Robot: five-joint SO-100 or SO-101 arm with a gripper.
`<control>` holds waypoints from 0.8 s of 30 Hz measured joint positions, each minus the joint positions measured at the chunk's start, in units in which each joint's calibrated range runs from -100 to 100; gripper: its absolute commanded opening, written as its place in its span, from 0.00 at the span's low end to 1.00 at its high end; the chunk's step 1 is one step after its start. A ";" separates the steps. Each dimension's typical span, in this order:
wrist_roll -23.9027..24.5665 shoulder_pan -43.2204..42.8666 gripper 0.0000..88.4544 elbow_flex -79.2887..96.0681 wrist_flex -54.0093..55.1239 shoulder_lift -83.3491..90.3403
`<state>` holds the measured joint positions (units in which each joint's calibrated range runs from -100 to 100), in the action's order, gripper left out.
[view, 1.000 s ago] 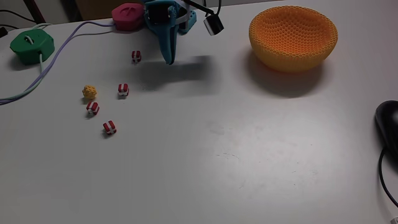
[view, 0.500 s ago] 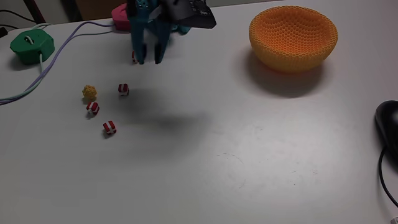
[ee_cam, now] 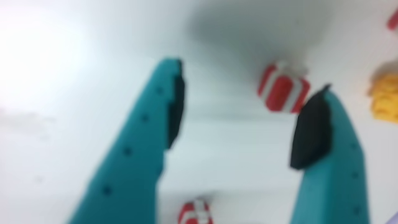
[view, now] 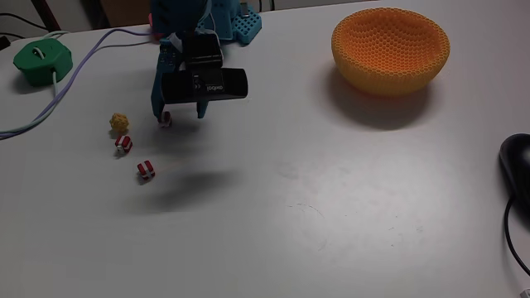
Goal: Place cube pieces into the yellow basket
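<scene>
The teal two-finger gripper (ee_cam: pixel 245 118) hangs with its fingers spread wide over the white table (view: pixel 331 207), one tiny red cube with a white band (ee_cam: pixel 283 87) just beyond its tips and untouched. In the fixed view two more banded cubes (view: pixel 123 143) and a small bumpy yellow-orange piece (view: pixel 119 122) lie nearby (all loose on the tabletop). The large round orange-yellow mesh basket (view: pixel 390 50) sits well apart at the right.

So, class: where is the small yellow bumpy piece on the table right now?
In the fixed view the yellow bumpy piece sits on the left of the table, just above a red-and-white cube and left of the open gripper.
</scene>
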<state>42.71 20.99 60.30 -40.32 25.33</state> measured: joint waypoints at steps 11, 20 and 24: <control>-1.90 5.51 0.32 -0.10 5.55 -3.94; -0.54 7.93 0.00 -0.10 5.66 -5.41; -1.61 7.83 0.00 -0.20 5.88 -6.00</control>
<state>41.10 28.82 60.10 -34.44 19.33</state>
